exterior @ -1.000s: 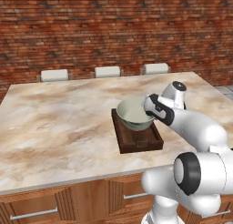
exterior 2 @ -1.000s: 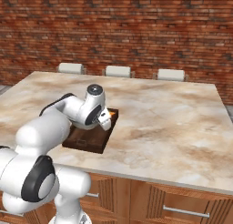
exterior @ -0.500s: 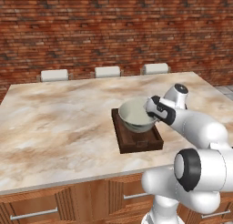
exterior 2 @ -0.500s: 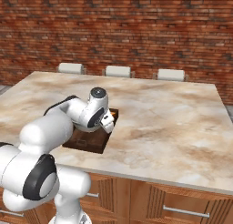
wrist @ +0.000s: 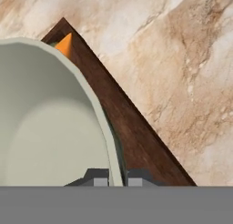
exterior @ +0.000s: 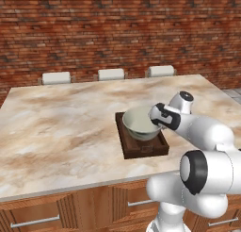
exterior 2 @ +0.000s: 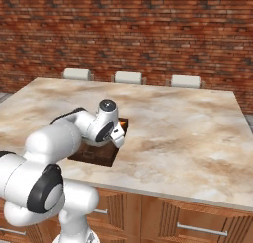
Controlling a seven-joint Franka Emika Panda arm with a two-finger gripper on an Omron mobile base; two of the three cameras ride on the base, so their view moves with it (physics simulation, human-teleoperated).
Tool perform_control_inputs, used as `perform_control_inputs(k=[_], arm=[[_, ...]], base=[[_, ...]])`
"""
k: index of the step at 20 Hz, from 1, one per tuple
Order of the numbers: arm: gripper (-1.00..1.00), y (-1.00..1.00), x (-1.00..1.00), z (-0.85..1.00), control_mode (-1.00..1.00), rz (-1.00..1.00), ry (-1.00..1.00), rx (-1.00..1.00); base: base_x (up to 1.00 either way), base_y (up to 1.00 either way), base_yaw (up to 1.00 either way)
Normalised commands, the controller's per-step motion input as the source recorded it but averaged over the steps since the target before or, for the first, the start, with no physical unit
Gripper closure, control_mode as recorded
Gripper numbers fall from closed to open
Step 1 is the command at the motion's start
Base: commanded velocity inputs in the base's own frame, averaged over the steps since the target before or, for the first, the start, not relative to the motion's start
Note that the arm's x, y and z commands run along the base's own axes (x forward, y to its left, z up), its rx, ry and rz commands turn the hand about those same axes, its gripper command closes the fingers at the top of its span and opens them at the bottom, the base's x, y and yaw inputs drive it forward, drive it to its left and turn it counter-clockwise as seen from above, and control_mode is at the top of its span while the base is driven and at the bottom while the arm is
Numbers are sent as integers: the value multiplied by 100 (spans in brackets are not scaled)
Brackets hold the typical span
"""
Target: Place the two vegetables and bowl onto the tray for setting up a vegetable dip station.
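The pale grey-green bowl [exterior: 139, 122] is over the dark brown wooden tray [exterior: 141, 149] in the middle of the marble counter. My gripper [exterior: 153, 118] is shut on the bowl's right rim. In the hand view one fingertip is inside the bowl [wrist: 45, 127] and the other outside, gripper [wrist: 113, 176] pinching the wall. The orange carrot [wrist: 65, 44] lies in the tray [wrist: 132, 127] beyond the bowl, with its tip showing past the rim. An orange bit of the carrot [exterior 2: 121, 122] also shows behind my hand [exterior 2: 117, 136]. The cucumber is hidden. Whether the bowl touches the tray floor I cannot tell.
The tray sits on a marble island counter [exterior: 61, 127]. Three pale stool backs [exterior: 111, 74] line its far edge before a brick wall. Wooden drawers [exterior 2: 197, 222] run under the front edge. Bare marble lies to the left and right of the tray.
My hand has come down slightly with the bowl in its grip, bringing the bowl lower over the tray. The jaws have stayed shut on the rim.
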Motion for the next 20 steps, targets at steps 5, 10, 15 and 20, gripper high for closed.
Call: perform_control_inputs(k=[5, 10, 15, 20], arm=[[100, -5, 1, -20, -100, 0, 0, 0], [100, -7, 4, -10, -100, 0, 0, 0], [100, -4, 2, -3, -100, 0, 0, 0], [-100, 0, 0, 0, -100, 0, 0, 0]], base=[[0, 0, 0], [0, 0, 0], [0, 0, 0], [0, 0, 0]])
